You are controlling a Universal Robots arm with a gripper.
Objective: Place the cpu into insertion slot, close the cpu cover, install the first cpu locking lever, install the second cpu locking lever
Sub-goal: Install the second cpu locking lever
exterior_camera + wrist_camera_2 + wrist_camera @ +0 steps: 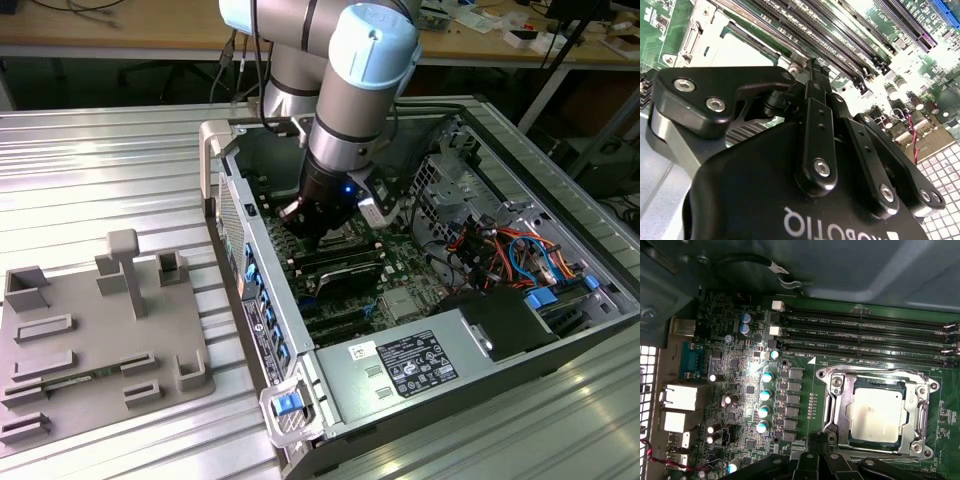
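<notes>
One arm reaches down into the open PC case [560, 330] — gripper [812, 67] low over the motherboard [740, 390], fingers pressed together w/ nothing between them. Cpu [875, 415] sits in the insertion slot [856, 387], cpu cover [920, 412] down flat around it. Fingertips just beside the cover's edge, near the memory slots [865, 335].

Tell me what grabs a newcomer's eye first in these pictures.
The big silver and pale blue robot arm plunging into the open computer case in the exterior view. Then, in the first wrist view, the dull silver square cpu sitting in the socket, framed by the silvery metal cpu cover, with the black gripper at its edge.
</notes>
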